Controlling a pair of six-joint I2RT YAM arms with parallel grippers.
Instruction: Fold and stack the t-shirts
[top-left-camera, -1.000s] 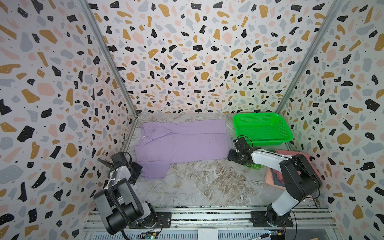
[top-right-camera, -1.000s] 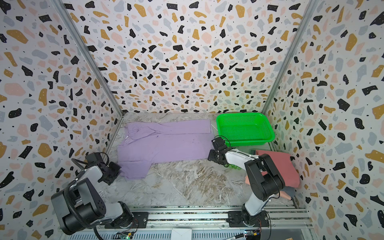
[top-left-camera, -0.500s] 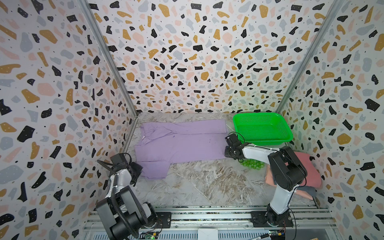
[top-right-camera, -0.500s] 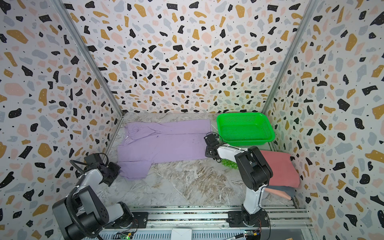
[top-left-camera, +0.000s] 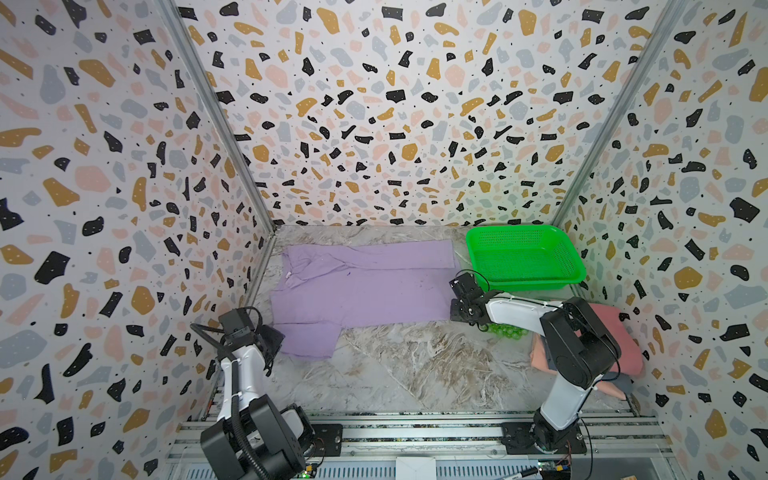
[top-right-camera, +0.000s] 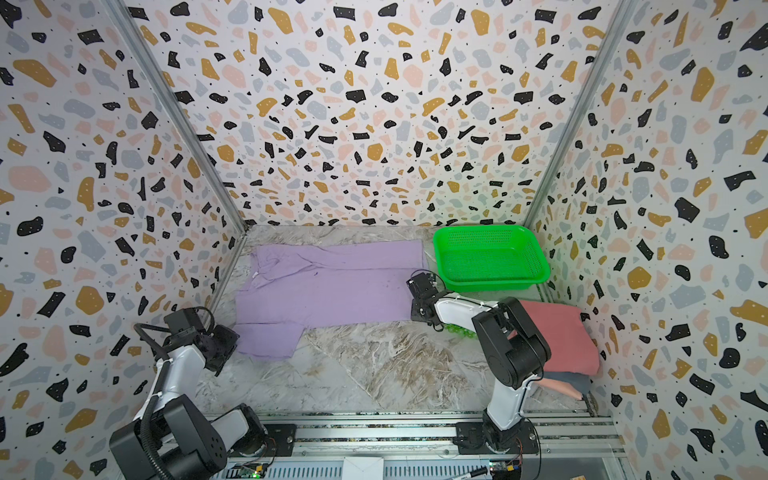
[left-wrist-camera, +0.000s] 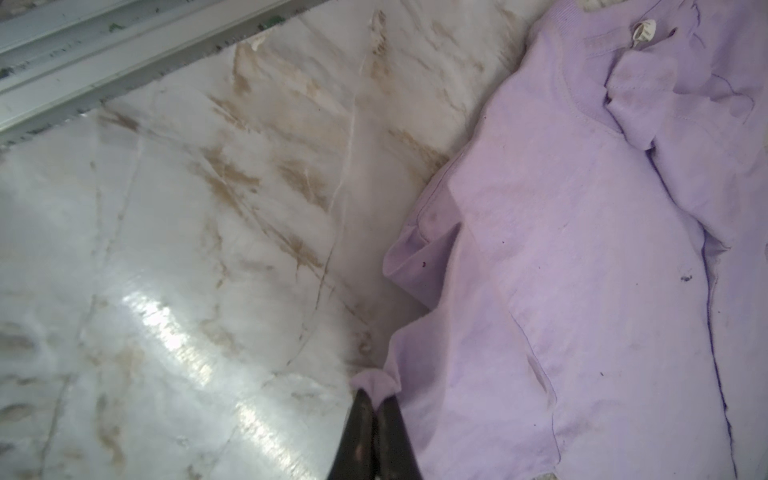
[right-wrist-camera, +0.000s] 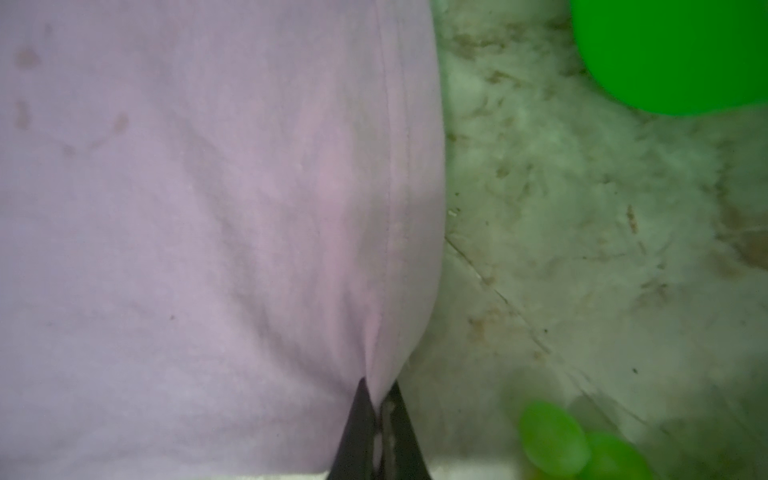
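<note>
Cloth dominates the scene: the lavender t-shirt (top-left-camera: 365, 286) lies spread across the far half of the marble table (top-left-camera: 415, 374), collar to the left, hem to the right, one sleeve trailing toward the near left. It looks light and limp, likely to sag and crease. I judge it best taken by corners and seams, with both ends lifted together. Just right of the hem stands the green basket (top-left-camera: 528, 286), close enough to catch a swung edge. At the near right, apart from the spread shirt, sits the folded stack (top-right-camera: 557, 336), pink on top. A cluster of green balls (top-left-camera: 505, 331) lies just beside the hem's near corner and could get dragged along. The right gripper (right-wrist-camera: 378, 386) is pinched tight on that hem. The left gripper (left-wrist-camera: 376, 395) is clamped on a tuft of the sleeve's edge.
</note>
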